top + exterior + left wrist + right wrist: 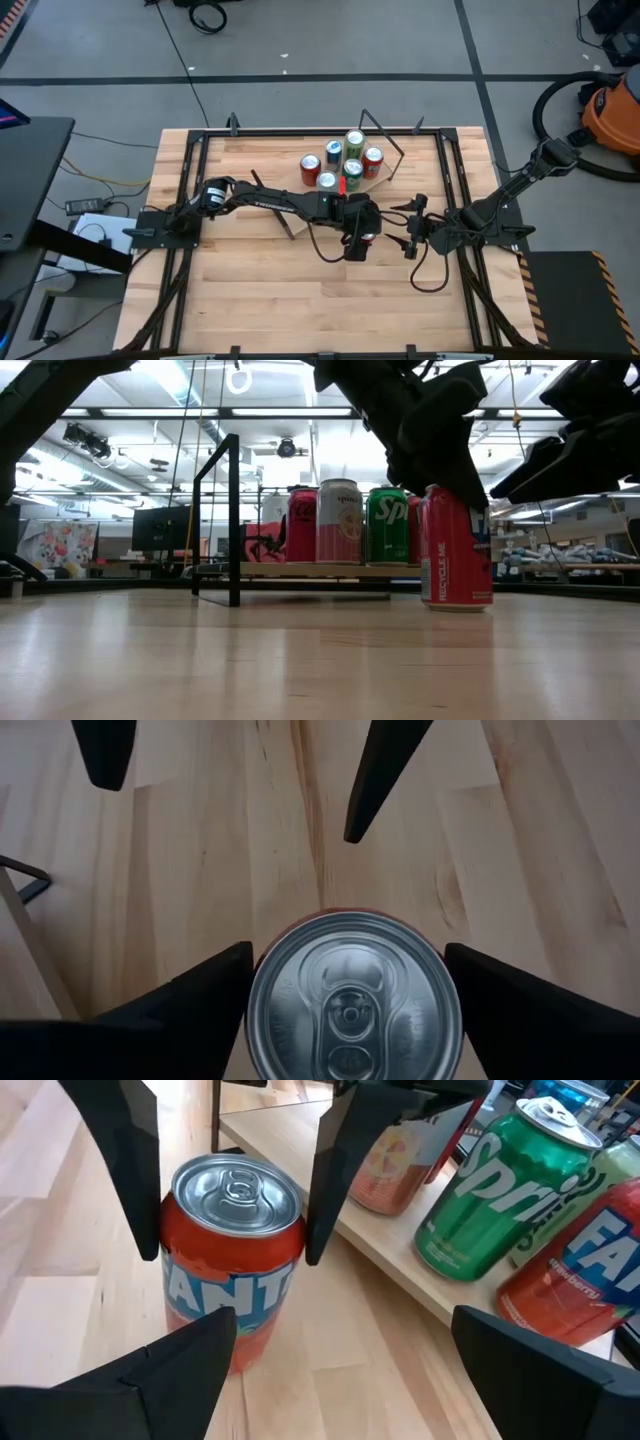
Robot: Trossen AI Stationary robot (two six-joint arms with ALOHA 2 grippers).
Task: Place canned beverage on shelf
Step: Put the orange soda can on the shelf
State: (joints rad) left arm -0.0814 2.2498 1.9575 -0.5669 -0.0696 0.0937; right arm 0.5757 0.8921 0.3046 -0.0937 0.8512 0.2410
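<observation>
left hand [232, 1175]: straddles red can [234, 1260], contact unclear | right hand [410, 232]: apart, beside | shelf [400, 1285] edge near

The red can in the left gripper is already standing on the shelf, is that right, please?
Not quite: the low view shows the red can in the left gripper standing on the tabletop, in front of the shelf, not on it.

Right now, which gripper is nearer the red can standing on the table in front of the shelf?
Left. The left gripper is straddling the red can, a finger on either side. The right gripper is open beside it, facing it but apart.
</observation>
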